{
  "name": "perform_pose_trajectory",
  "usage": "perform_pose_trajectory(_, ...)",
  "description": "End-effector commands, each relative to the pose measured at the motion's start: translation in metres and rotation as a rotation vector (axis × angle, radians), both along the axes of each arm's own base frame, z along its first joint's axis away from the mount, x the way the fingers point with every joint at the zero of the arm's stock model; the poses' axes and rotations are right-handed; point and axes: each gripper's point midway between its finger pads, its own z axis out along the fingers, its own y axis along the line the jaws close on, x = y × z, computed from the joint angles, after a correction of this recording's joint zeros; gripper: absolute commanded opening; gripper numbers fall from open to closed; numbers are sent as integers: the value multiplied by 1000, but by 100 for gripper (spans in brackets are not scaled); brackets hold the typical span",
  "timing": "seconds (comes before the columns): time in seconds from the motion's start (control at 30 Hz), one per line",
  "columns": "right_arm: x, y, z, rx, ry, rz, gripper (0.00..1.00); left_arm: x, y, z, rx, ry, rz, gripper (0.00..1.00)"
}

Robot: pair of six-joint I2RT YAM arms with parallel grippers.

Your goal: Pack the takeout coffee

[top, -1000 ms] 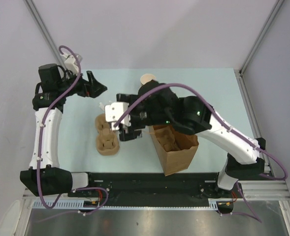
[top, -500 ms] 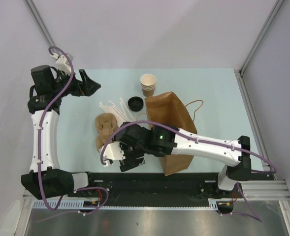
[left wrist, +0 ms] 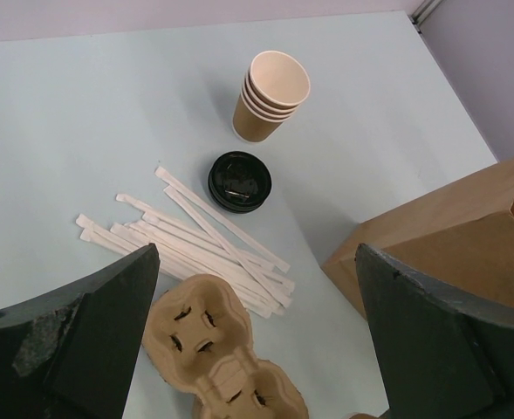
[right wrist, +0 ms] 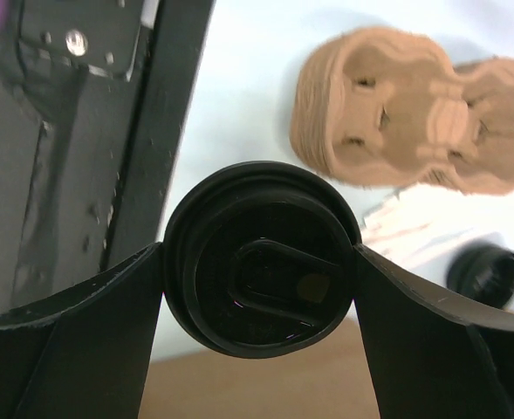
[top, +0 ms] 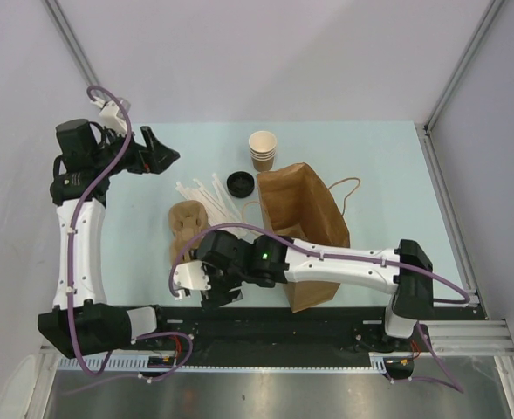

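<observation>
We find the left tool (top: 159, 150) open and empty, held above the far-left part of the desk (top: 379, 175). Next lie a cardboard cup carrier (top: 188, 229) and a scatter of wrapped straws (top: 206, 192). The right tool (top: 215, 286) grips the takeout coffee (right wrist: 261, 281) by its sides, black lid up, at the desk's near edge. Further back sit a loose lid (top: 236, 182) and a stack of lidless cups (top: 262, 148). A paper bag (top: 307, 295) stands open just right of the gripped coffee.
</observation>
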Motion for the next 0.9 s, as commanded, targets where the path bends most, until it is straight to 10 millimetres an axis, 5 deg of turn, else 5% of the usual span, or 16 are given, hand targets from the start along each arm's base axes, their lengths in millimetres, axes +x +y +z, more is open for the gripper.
perform_pose_trajectory(0.0,4,24,1,96,60,-11,55,-7,-3,16,-12,-64,-19,100)
perform_pose_trajectory(0.33,26,23,-31,57,111,-75,57,-10,-3,9,-19,-62,-25,99)
perform_pose_trajectory(0.87,30,20,-64,-2,181,-108,68,-10,0,-6,-31,-40,-23,99)
